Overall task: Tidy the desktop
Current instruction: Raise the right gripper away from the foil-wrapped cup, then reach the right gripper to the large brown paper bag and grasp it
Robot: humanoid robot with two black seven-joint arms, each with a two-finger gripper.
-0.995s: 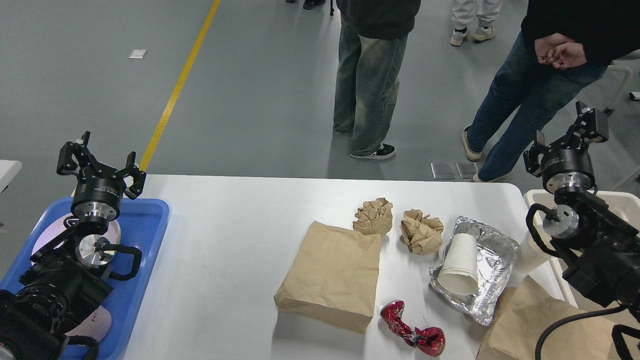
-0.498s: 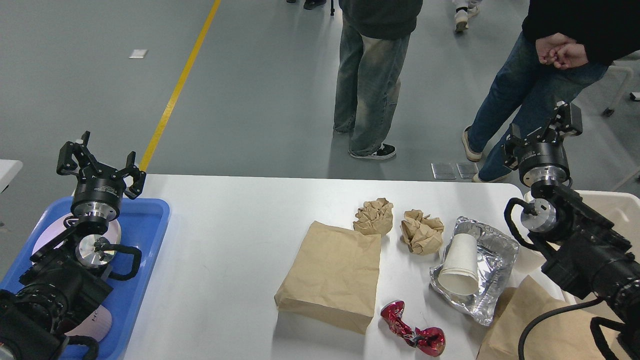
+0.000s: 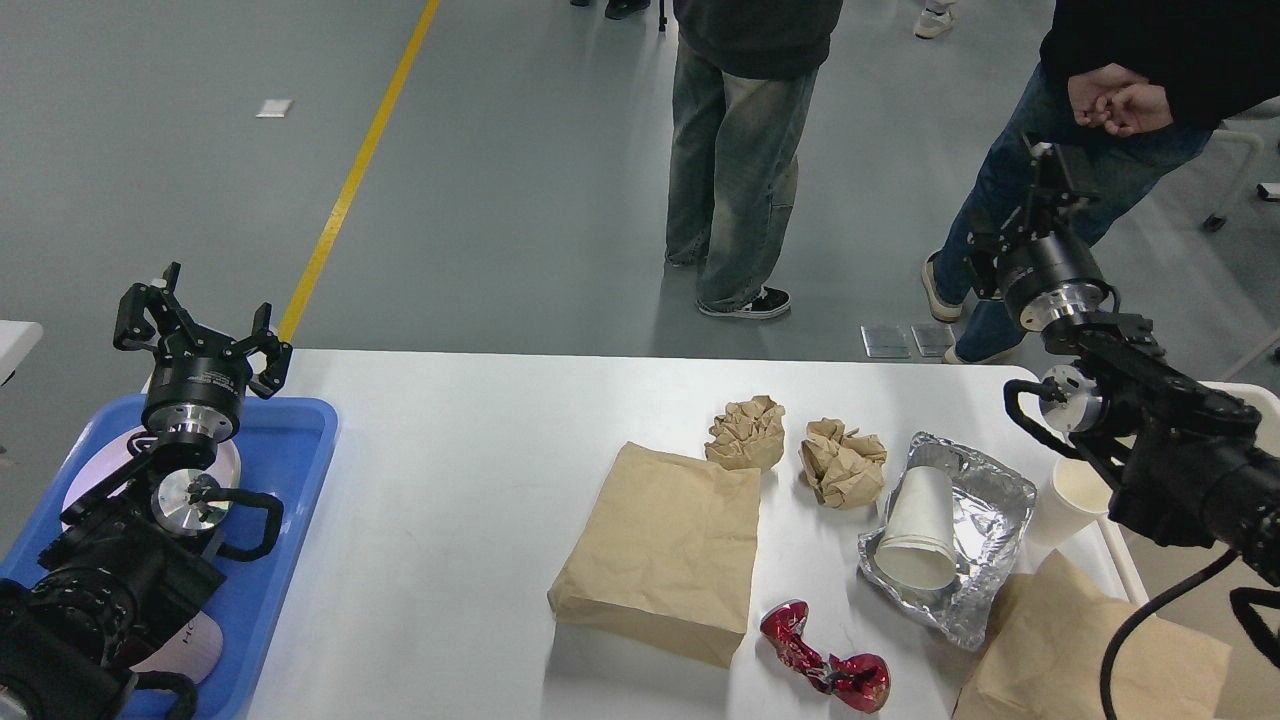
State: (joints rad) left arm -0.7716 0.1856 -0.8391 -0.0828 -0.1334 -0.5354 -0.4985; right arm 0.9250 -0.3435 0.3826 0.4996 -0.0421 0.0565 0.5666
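lying nearest on the desktop (image 3: 450, 520): a crushed red can (image 3: 825, 672), a flat brown paper bag (image 3: 662, 550), and a foil tray (image 3: 985, 545) cradling a tipped white paper cup (image 3: 920, 530). further back, two crumpled paper balls (image 3: 748, 432) side by side. left gripper (image 3: 200, 318) spread wide and empty over the blue tray (image 3: 290, 470); right gripper (image 3: 1035, 215) raised past the far right corner, too dark to tell whether parted.

- The large white rectangular desktop (image 3: 460, 480) with rounded corners and a smooth matte surface fills the lower middle of the frame, lying flat, its far edge running across the frame's centre.
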